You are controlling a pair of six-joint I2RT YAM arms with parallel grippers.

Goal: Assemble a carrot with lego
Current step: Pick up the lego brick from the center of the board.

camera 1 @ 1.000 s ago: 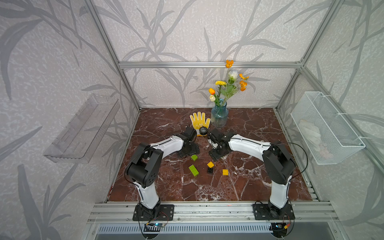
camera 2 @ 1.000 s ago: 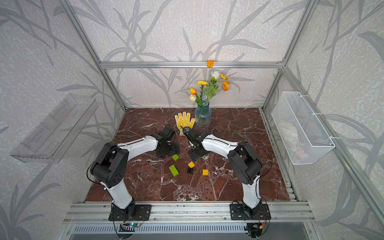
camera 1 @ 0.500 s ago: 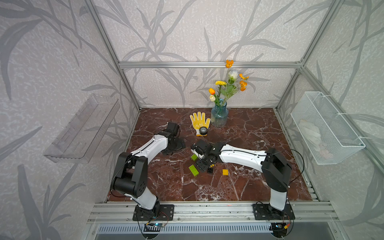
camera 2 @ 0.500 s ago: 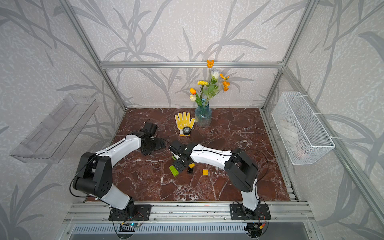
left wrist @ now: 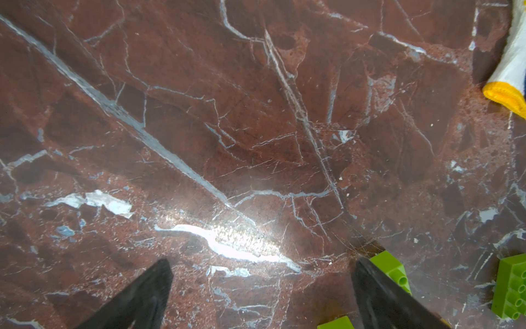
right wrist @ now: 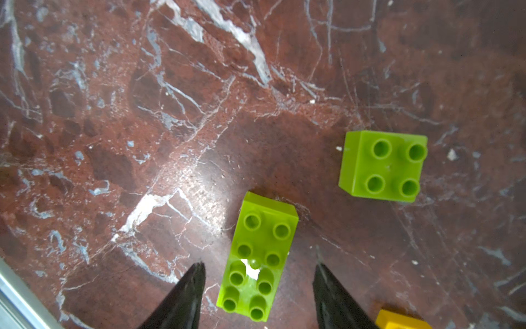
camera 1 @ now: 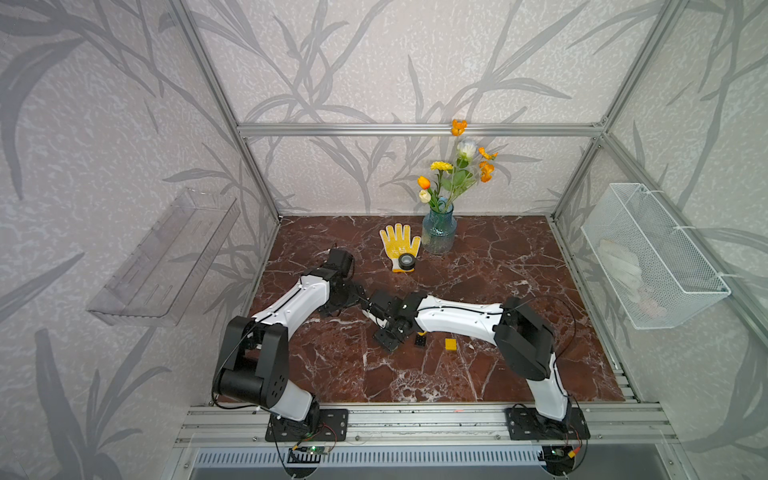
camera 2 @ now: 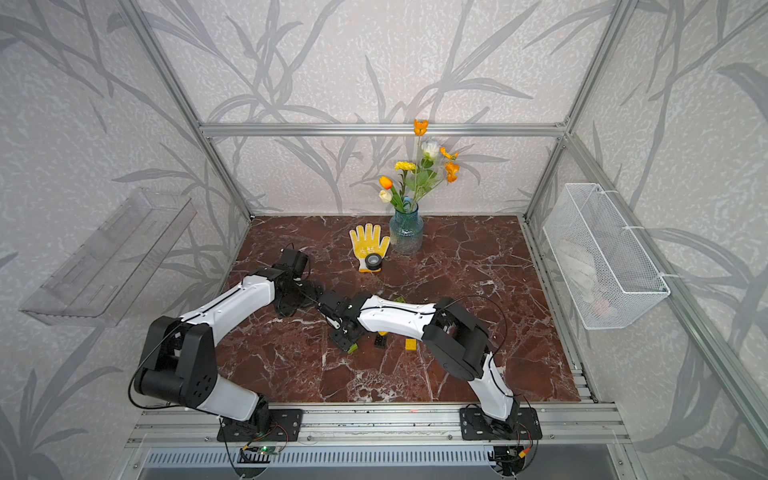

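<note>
Tabletop of red-brown veined marble [camera 1: 478, 374] carries the white-and-black left arm [camera 1: 291, 303] and right arm [camera 1: 457, 320], which reach from the near aluminium rail [camera 1: 415, 415] toward its middle. On the right wall hangs a white wire-mesh basket [camera 1: 685, 299] holding pale crumpled things [camera 1: 619, 266] I cannot name; on the left wall sits a clear plastic shelf tray [camera 1: 166, 257]. At the back stands a blue-green glass vase [camera 1: 438, 232] holding orange, yellow and white flowers [camera 1: 457, 174]. Just beside it lies a yellow knitted glove [camera 1: 399, 245] with a black tape roll [camera 1: 406, 261] resting on its cuff. The left gripper [left wrist: 262, 262] has its black fingers [left wrist: 136, 299] spread wide above bare marble with nothing between them. A lime-green plastic brick [left wrist: 390, 267] lies partly hidden behind one finger, and whether they touch I cannot tell. The right gripper [right wrist: 259, 260] is low over the table, its fingers [right wrist: 182, 302] half spread astride a long lime-green studded plastic brick [right wrist: 257, 262], a gap showing on each side, so nothing is pinched. Near that brick lie a square lime-green studded brick [right wrist: 381, 166] and the corner of a yellow-orange brick [right wrist: 398, 320]. In both top views a black square brick [camera 1: 420, 340] [camera 2: 379, 341] and a yellow-orange square brick [camera 1: 450, 344] [camera 2: 410, 344] lie side by side but apart, just in front of the right arm, toward the near rail. Every lego brick in view lies single on the marble, joined to none.
</note>
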